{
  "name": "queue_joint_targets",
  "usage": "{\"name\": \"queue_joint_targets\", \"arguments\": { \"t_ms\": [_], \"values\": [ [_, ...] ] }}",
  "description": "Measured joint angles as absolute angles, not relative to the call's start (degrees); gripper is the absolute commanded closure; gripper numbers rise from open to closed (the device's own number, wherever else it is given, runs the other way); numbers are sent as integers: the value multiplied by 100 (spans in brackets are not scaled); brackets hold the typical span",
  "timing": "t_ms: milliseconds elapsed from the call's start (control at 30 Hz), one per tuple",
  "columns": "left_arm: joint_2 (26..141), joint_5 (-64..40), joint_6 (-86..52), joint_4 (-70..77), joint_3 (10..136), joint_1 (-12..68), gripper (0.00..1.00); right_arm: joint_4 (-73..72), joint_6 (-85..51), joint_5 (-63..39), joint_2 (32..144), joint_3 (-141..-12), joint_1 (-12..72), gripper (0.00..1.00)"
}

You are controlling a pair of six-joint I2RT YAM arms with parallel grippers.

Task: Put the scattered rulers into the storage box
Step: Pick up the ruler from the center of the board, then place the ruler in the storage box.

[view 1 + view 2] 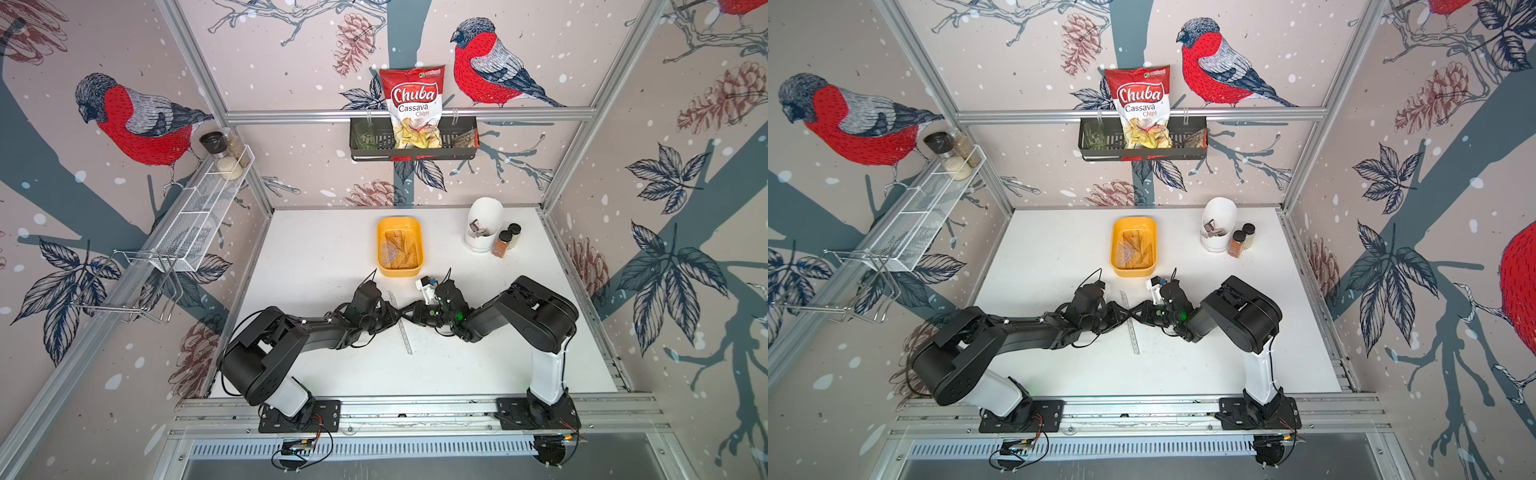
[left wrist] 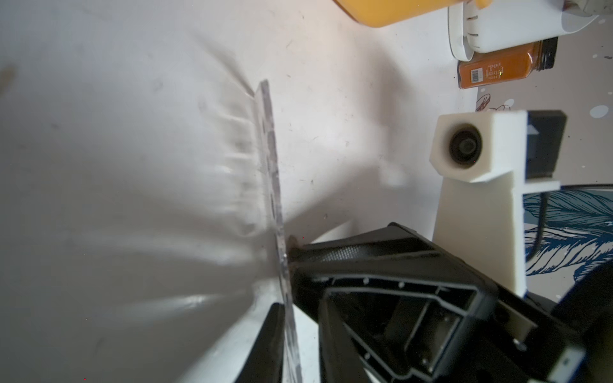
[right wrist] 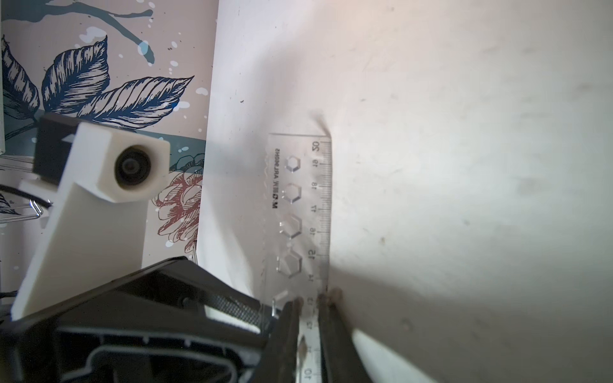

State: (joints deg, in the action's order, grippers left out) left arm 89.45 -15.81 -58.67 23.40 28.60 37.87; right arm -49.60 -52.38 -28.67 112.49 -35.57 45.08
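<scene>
inspector: location of the rulers?

technician: several rulers (image 1: pixel 399 249) lie inside the storage box (image 1: pixel 379 249), which stands toward the rear centre of the surface (image 1: pixel 324 249). in both top views one clear ruler (image 1: pixel 405 337) (image 1: pixel 1133 337) lies outside the box, on the surface near its front wall, between the two arms.

inspector: state of the left tool?

technician: left tool (image 1: pixel 397 317) sits at about mid-length of the clear ruler. the left wrist view shows the clear ruler (image 2: pixel 270 165) edge-on, with one finger (image 2: pixel 268 345) alongside one of its faces. the opposite finger cannot be made out beside the body of the right tool. whether the left tool clamps the clear ruler cannot be told.

inspector: state of the right tool?

technician: right tool (image 3: pixel 311 300) is nearly closed. a narrow slit separates its fingers (image 3: pixel 288 331), and the numerals of the clear ruler (image 3: pixel 298 199) show through that slit. its tips meet the clear ruler near the graduated edge, facing the left tool. the clear ruler lies behind the fingers, not between them.
</scene>
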Motion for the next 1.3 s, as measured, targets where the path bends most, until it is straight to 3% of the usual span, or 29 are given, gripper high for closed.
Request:
{"name": "queue_joint_targets", "arguments": {
  "t_ms": [100,433,667,833,1033,1300],
  "values": [
    [8986,-1476,-5843,2346,2884,3789,100,-4967,-5240,-2842,11198,-3489,4508,79],
    [8670,-1527,-5688,1516,3055,3830,100,-4211,-5019,-2969,10689,-3409,4418,79],
    [8401,-1621,-4856,239,4866,3472,100,-2727,-4289,-2705,9231,-3245,3953,76],
    [9382,-1789,-4154,-447,6726,2974,100,-2185,-3833,-2550,8497,-3214,3658,75],
    [10868,-1988,-3640,-910,8877,2783,100,-1999,-3553,-2617,8377,-3256,3343,75],
    [12276,-2121,-3496,-1299,10154,2692,100,-1973,-3444,-2974,8436,-3256,2980,75]
  ]
}}
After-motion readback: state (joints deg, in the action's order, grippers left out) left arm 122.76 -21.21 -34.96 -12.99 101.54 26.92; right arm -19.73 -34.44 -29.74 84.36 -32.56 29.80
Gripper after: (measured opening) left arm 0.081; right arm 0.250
